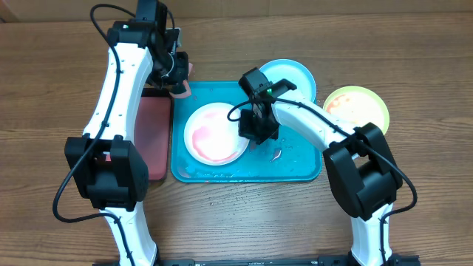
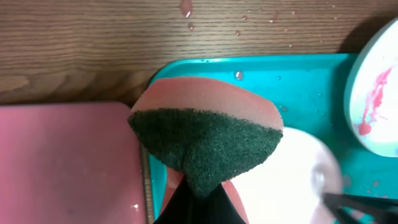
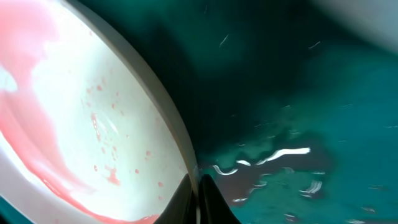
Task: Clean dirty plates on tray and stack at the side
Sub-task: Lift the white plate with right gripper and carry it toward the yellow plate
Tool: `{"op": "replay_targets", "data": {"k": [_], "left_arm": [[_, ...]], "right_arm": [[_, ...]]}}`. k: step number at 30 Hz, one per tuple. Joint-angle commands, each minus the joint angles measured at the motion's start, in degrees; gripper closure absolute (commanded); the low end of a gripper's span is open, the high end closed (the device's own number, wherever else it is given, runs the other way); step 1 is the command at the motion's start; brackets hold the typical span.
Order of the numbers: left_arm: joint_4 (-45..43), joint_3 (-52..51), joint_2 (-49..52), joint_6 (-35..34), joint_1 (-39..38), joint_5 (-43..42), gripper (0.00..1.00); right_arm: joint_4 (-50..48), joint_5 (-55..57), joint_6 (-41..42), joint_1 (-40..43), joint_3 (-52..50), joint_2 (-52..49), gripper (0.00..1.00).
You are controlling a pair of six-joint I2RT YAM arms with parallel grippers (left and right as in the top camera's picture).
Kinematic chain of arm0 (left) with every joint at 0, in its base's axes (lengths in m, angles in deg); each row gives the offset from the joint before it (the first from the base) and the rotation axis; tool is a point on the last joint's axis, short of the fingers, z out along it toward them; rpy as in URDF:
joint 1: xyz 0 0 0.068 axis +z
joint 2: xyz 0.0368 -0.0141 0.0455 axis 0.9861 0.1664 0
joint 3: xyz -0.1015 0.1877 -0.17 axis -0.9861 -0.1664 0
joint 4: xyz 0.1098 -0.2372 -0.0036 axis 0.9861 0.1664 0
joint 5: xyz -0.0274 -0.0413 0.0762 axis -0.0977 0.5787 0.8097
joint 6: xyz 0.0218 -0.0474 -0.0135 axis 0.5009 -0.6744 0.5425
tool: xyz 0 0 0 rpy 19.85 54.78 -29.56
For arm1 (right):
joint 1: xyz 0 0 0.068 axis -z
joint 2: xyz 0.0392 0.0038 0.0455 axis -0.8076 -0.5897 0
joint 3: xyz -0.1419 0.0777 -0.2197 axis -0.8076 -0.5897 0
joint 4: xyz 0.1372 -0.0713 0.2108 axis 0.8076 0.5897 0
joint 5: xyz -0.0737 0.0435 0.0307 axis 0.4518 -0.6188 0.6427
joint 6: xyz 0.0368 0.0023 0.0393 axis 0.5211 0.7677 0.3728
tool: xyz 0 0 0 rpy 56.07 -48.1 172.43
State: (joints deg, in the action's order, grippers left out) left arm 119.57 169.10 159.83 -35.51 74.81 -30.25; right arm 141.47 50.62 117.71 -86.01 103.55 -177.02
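The white plate (image 1: pixel 216 133), smeared with red sauce, lies on the turquoise tray (image 1: pixel 295 159); it also shows in the right wrist view (image 3: pixel 81 106). My right gripper (image 1: pixel 255 127) is shut on the white plate's right rim (image 3: pixel 196 180). My left gripper (image 1: pixel 177 77) is shut on a pink sponge with a green scouring face (image 2: pixel 208 140), held over the tray's far left corner (image 2: pixel 298 81). The light blue plate (image 1: pixel 295 76) rests at the tray's far right edge, streaked red (image 2: pixel 376 99). The yellow-green plate (image 1: pixel 358 107) lies on the table to the right.
A dark red tray (image 1: pixel 155 133) lies left of the turquoise tray, also in the left wrist view (image 2: pixel 68 162). Water pools on the turquoise tray (image 3: pixel 280 162) and drops lie on the wooden table (image 2: pixel 186 9).
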Motion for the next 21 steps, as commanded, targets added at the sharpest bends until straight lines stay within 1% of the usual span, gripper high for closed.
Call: {"op": "replay_targets", "data": {"k": [1, 6, 12, 17, 21], "left_arm": [[0.0, 1.0, 0.0, -1.4, -0.4, 1.0, 0.96], [-0.1, 1.0, 0.0, -1.4, -0.4, 0.9, 0.96], [-0.1, 1.0, 0.0, -1.4, -0.5, 0.9, 0.96], [-0.1, 1.0, 0.0, -1.4, -0.4, 1.0, 0.96], [-0.1, 1.0, 0.0, -1.4, -0.4, 1.0, 0.96]], "right_arm": [[2.7, 16.7, -2.2, -1.9, 3.6, 8.0, 0.96], [6.8, 35.5, -2.1, -6.3, 3.7, 13.2, 0.96], [12.0, 55.8, -1.6, -13.7, 3.7, 14.6, 0.96], [17.8, 72.8, 6.9, -19.8, 3.7, 14.6, 0.96], [23.9, 81.6, 13.5, -23.7, 3.7, 14.6, 0.96]]}}
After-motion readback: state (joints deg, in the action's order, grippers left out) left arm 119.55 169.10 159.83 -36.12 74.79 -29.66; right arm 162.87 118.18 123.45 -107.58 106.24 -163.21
